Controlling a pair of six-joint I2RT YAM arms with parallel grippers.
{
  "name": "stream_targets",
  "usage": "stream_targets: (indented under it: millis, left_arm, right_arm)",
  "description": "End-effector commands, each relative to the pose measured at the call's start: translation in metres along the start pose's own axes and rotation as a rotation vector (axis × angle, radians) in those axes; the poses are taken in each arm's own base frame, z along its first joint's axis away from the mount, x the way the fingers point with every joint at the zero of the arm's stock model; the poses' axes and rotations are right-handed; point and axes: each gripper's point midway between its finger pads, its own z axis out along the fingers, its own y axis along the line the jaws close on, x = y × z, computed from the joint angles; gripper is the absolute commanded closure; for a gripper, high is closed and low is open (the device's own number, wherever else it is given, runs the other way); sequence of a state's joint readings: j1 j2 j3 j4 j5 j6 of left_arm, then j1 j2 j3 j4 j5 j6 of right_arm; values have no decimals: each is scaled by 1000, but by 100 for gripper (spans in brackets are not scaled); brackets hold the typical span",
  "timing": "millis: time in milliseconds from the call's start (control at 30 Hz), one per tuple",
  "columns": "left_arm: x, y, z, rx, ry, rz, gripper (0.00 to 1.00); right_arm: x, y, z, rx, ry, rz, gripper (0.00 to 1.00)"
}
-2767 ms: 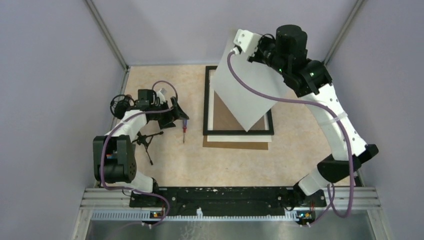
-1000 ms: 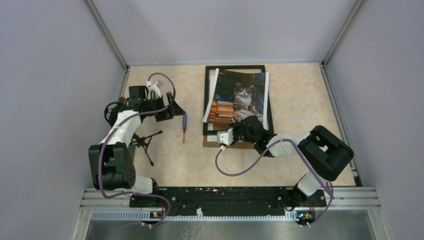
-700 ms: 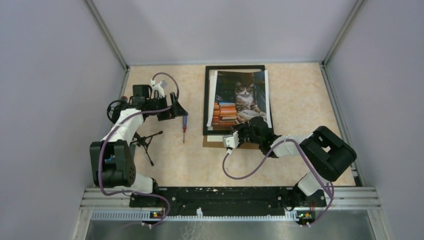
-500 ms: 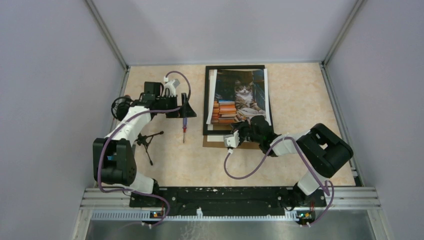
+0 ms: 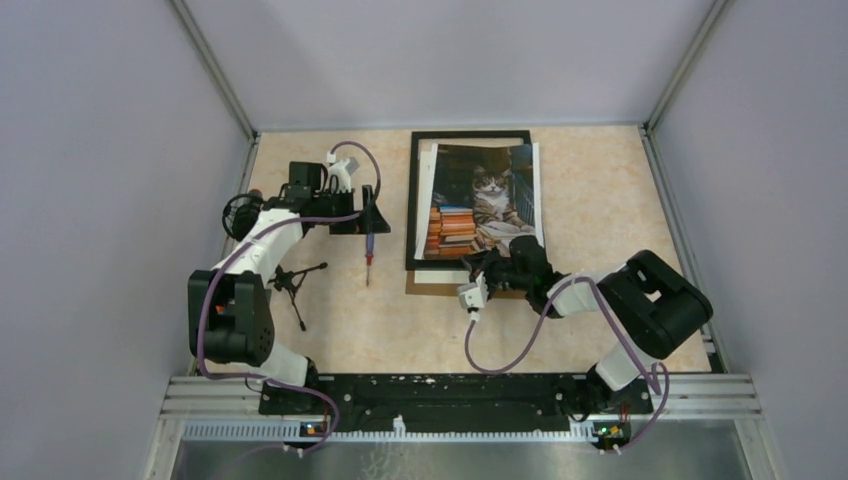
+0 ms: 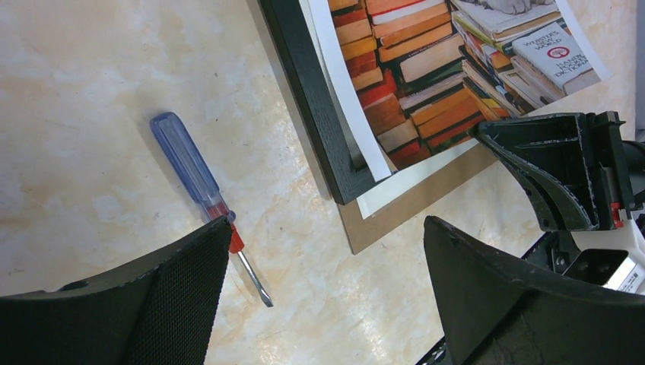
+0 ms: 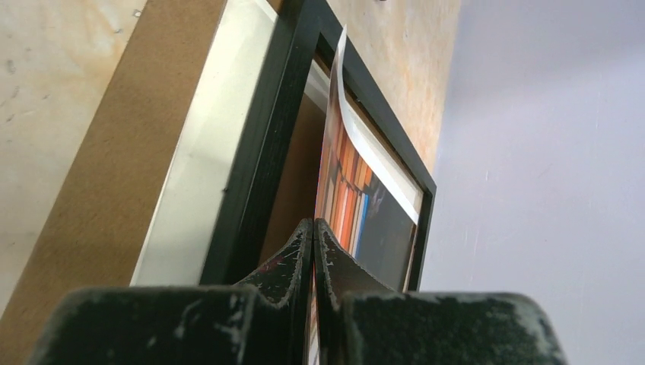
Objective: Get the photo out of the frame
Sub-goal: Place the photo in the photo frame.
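Observation:
The photo (image 5: 480,203), a grey-white cat among stacked colourful books with a white margin, lies face up over the black frame (image 5: 413,205). My right gripper (image 5: 507,262) is shut on the photo's near edge. In the right wrist view the fingers (image 7: 289,266) pinch the print (image 7: 346,186), which curls up over the frame (image 7: 255,190). My left gripper (image 5: 367,215) is open and empty, left of the frame above a screwdriver. In the left wrist view the photo (image 6: 426,68) and the frame's corner (image 6: 312,99) show ahead.
A brown backing board (image 5: 440,289) and a white sheet (image 6: 403,186) stick out under the frame's near end. A blue-handled screwdriver (image 5: 368,255) lies left of the frame, also in the left wrist view (image 6: 199,184). A small black tripod (image 5: 290,283) lies at left.
The right arm swung down from high at the back, turning the photo face up, and now holds its near edge low. The left gripper moved right, toward the frame.

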State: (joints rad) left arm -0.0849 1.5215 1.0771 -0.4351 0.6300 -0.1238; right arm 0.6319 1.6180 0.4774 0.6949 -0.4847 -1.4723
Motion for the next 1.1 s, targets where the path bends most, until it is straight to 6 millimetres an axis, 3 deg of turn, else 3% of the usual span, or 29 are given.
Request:
stream_targets:
  millis: [0,233,567,667,700,867,1067]
  left_arm:
    - [-14,-2,-2,7,-25,36,1]
    - [-24,-2,5,14,-21,46,1]
    - [-23,-3,8,9,-19,58,1]
    - [-25,-4,6,1,-26,85,1]
    - [-25,-5,5,-1,-29,95,1]
    - [-28,-14,10,6,-32,154,1]
    - [-34,-18,18,19,-34,181,1]
  right_arm:
    - [-17,-13,-12,28,-99,-66,100]
    - [-15,-29,2,50,-132,-101,100]
    - [0,-32,18,46,-169,-204,100]
    - [2,-43,12,90,-131,-184,83]
    - [1,-48,8,106,-123,-165,71]
    - [-6,-72,-14,119,-87,-73,28]
    - [-21,-71,-48,8,-50,86,23]
